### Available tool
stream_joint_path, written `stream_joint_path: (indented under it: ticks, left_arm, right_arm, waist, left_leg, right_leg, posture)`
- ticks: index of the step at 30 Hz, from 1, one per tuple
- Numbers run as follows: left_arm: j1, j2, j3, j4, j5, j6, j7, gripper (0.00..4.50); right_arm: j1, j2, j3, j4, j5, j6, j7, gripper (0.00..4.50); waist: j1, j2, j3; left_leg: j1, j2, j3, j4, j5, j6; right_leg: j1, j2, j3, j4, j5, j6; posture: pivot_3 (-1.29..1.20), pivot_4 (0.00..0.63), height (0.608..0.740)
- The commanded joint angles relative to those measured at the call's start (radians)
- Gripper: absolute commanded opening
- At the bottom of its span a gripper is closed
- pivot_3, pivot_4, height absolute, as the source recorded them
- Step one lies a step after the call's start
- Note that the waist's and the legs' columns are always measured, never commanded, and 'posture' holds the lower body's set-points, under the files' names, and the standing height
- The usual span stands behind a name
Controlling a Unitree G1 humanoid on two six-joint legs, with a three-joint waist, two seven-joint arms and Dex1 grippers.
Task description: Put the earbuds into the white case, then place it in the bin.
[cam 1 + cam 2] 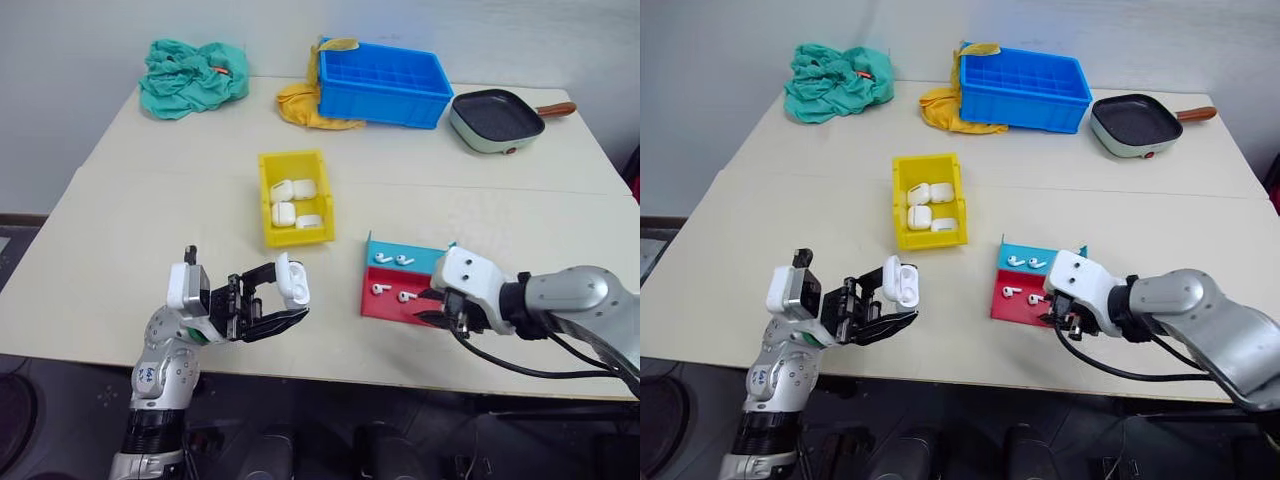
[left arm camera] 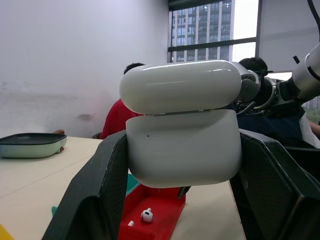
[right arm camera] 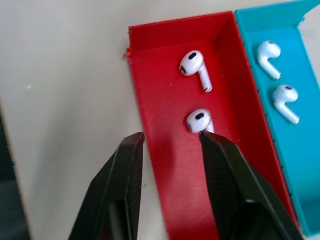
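My left gripper (image 1: pixel 286 296) is shut on a white case (image 1: pixel 293 281), held above the table's near edge with its lid flipped up; the left wrist view shows the case (image 2: pixel 182 147) squeezed between both fingers (image 2: pixel 97 195). My right gripper (image 3: pixel 170 137) hangs open over the red tray (image 3: pixel 165 165), one finger tip just beside an earbud (image 3: pixel 198 120), nothing between the jaws. Another earbud (image 3: pixel 193 63) lies further along the red tray, and two earbuds (image 3: pixel 268 54) lie in the adjoining blue tray (image 1: pixel 420 258). The yellow bin (image 1: pixel 265 196) stands mid-table holding several white cases.
A large blue crate (image 1: pixel 383 82) stands at the back on a yellow cloth (image 1: pixel 300 108). A green cloth (image 1: pixel 190 75) lies back left and a pan (image 1: pixel 495 118) back right. A person in red (image 2: pixel 116 127) sits beyond the table.
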Motion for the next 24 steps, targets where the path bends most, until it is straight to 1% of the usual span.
stream_joint_path:
  ticks: [1,9,13,18,24]
  left_arm:
    - [0.012,-0.003,-0.007,-0.039,0.0,-0.024,0.02,2.82]
    - [0.029,-0.004,-0.034,-0.068,0.011,-0.042,0.051,2.82]
    - [0.034,-0.001,-0.043,-0.082,0.015,-0.046,0.067,2.82]
    - [0.042,0.005,-0.044,-0.093,0.014,-0.05,0.079,2.82]
    - [0.05,0.016,-0.043,-0.1,0.01,-0.052,0.086,2.82]
  right_arm:
    - [-0.063,0.019,0.053,0.022,-0.065,-0.007,0.033,1.8]
    - [-0.189,0.074,0.18,0.111,-0.17,-0.001,0.115,1.8]
    - [-0.227,0.107,0.23,0.154,-0.223,-0.014,0.143,1.8]
    - [-0.253,0.153,0.257,0.194,-0.277,-0.033,0.163,1.8]
    - [-0.264,0.182,0.285,0.225,-0.33,-0.049,0.2,1.8]
  waist:
    - [0.0,0.0,0.0]
    - [-0.001,0.0,0.0]
    - [-0.001,0.0,0.0]
    - [-0.002,0.0,0.0]
    - [-0.003,0.0,0.0]
  left_leg:
    - [0.0,0.0,0.0,0.0,0.0,0.0]
    - [0.0,0.0,0.0,0.0,0.0,0.0]
    - [0.0,0.0,0.0,0.0,0.0,0.0]
    - [0.0,0.0,0.0,0.0,0.0,0.0]
    - [0.0,0.0,0.0,0.0,0.0,0.0]
  right_leg:
    - [0.0,0.0,0.0,0.0,0.0,0.0]
    - [0.0,0.0,0.0,0.0,0.0,0.0]
    - [0.0,0.0,0.0,0.0,0.0,0.0]
    - [-0.001,0.0,0.0,0.001,0.0,0.0]
    - [-0.001,0.0,0.0,0.001,0.0,0.0]
  posture:
    - [0.0,0.15,0.74]
    - [0.0,0.15,0.74]
    - [0.0,0.15,0.74]
    - [0.0,0.15,0.74]
    - [0.0,0.15,0.74]
